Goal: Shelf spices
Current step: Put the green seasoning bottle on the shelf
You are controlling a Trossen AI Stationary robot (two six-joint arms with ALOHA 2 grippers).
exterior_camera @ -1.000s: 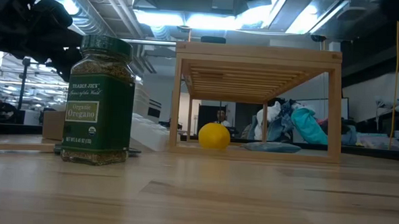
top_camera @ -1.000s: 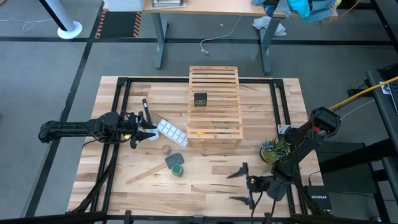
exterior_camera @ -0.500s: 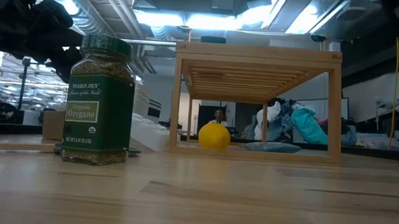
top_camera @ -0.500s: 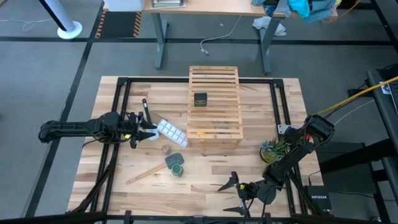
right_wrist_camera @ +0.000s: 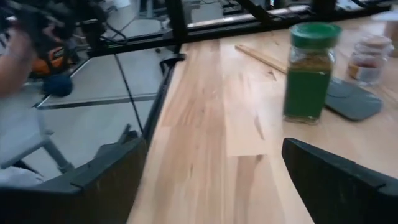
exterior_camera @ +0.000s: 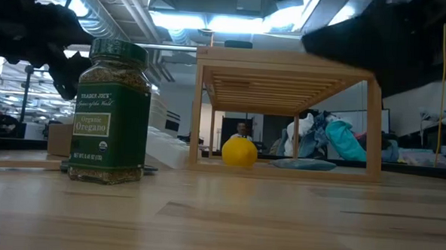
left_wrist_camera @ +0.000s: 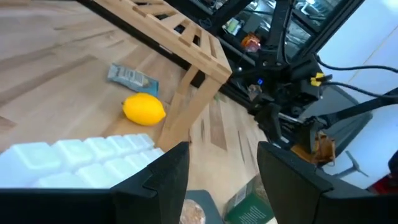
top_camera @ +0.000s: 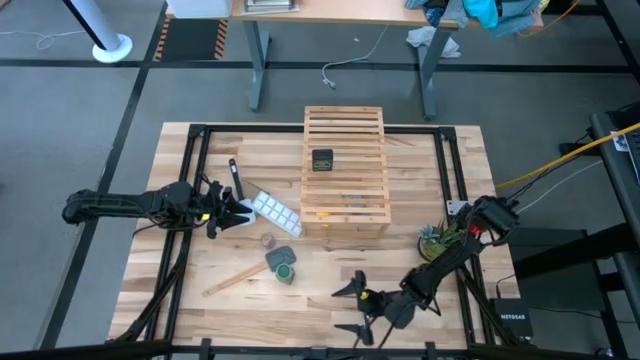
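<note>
High view: the dark jar (top_camera: 322, 159) stands on the shelf (top_camera: 345, 215); the green jar (top_camera: 285, 270) and clear jar (top_camera: 267, 241) remain on the tabletop (top_camera: 330, 275). The left gripper (top_camera: 232, 210) hovers partly open, empty. Right wrist view: the right gripper (right_wrist_camera: 214, 177), wide open and empty, faces the green jar.

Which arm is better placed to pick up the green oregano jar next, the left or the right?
Probably the right. The right gripper is open, low over the table's near edge and facing the green jar, nothing between them. The left gripper hovers by the ice-cube tray, pointing toward the shelf.
</note>
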